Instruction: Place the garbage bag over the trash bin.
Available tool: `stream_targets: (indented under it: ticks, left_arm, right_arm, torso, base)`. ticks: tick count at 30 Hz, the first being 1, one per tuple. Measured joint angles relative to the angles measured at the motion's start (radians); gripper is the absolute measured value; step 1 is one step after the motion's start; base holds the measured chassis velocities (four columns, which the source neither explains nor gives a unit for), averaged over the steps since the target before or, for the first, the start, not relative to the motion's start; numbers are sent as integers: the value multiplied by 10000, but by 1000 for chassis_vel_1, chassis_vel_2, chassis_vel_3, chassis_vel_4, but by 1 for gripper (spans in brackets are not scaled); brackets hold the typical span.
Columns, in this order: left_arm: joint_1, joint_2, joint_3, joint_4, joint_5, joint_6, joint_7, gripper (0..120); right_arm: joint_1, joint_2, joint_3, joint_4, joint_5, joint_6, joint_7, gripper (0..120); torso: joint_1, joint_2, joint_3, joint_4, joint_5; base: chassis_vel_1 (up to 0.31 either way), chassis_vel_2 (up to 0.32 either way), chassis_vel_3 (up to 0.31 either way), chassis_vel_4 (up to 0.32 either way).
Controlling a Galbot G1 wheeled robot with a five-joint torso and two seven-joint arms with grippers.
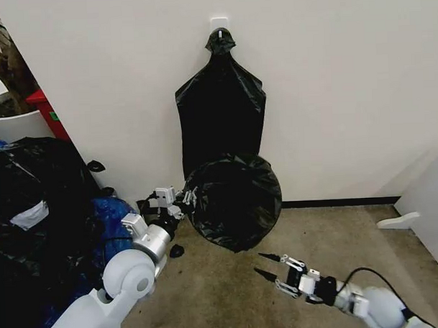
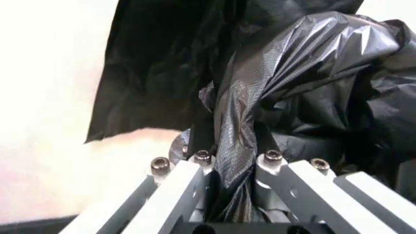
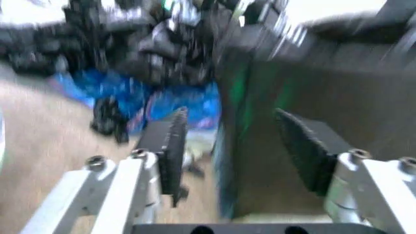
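The garbage bag (image 1: 235, 201) is a glossy black, rounded bulge low against the wall, under the hanging bunch of bags. My left gripper (image 1: 186, 197) is at the bag's left edge, shut on a fold of it. In the left wrist view the crinkled garbage bag (image 2: 305, 73) runs down between the fingers (image 2: 195, 170) of the left gripper (image 2: 231, 163). My right gripper (image 1: 269, 266) hangs open well above the floor in front of the bag, clear of it. In the right wrist view the right gripper (image 3: 234, 146) has nothing between its pads. The trash bin is hidden.
A flat bunch of black bags (image 1: 221, 117) hangs from a wall hook. Big black sacks (image 1: 33, 206) and a blue bag (image 1: 109, 214) crowd the left. A white planter (image 1: 16, 124) stands behind them. A white object (image 1: 397, 221) lies on the carpet at right.
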Motion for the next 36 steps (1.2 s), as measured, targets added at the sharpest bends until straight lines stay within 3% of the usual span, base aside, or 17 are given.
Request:
stream_targets:
  ticks: [2,5,8,11,12,14,18,19,21,25,36]
  left_arm:
    - [125,-60,10,75,195,-41,13,4]
    - [330,-216,61,165,518,-157,48,4]
    - [485,-507,372,277,1251,-511,215,4]
    - [633,-697,438,324,2017,-969,338,4]
    - [633,-697,438,324,2017,-969,338,4]
    - [785,-804,462,338,2422,-1208,391,4]
    - [936,-917,490,398,2942,-1584,536,4]
    - [936,-917,490,398,2942,-1584,536,4]
    - [992,-950,506,401,3134,-1717,589,4]
    - [994,-970,536,401,3291,-1812,640,4]
    - [999,-1091,727,589,3962,-2166,997,4]
  right_arm:
    - [-88,-156,244,415,726,1,-443,60]
    - [-152,-329,490,1456,1867,-392,-268,58]
    - [-335,-351,88,3467,2230,-2011,3683,46]
    - [-545,-230,-648,4673,1737,-3625,6638,32]
    - [-545,-230,-648,4673,1737,-3625,6638,32]
    - [-603,-101,-1346,5385,1284,-4924,8433,22]
    - [-502,122,-2381,6115,1307,-6700,10601,8]
    - [-502,122,-2381,6115,1307,-6700,10601,8]
    - [-289,296,-2884,6276,1600,-7695,11687,0]
    - [14,592,-3444,6281,1879,-8828,12504,0]
    - [1317,1149,-4253,5403,2202,-10319,13259,0]
  torso:
    - [0,0,0,0,-3]
    - [0,0,0,6,-5]
    - [0,0,0,2,-6]
    - [0,0,0,1,-5]
    - [0,0,0,1,-5]
    - [0,0,0,3,-5]
    - [0,0,-1,2,-6]
    - [0,0,-1,2,-6]
    - [0,0,0,3,-5]
    - [0,0,0,2,-4]
    - [0,0,1,2,-4]
  base:
    - [0,0,0,0]
    - [0,0,0,0]
    - [0,0,0,0]
    - [0,0,0,0]
    - [0,0,0,0]
    - [0,0,0,0]
    - [0,0,0,0]
    - [0,0,0,0]
    - [0,0,0,0]
    - [0,0,0,0]
    - [0,0,0,0]
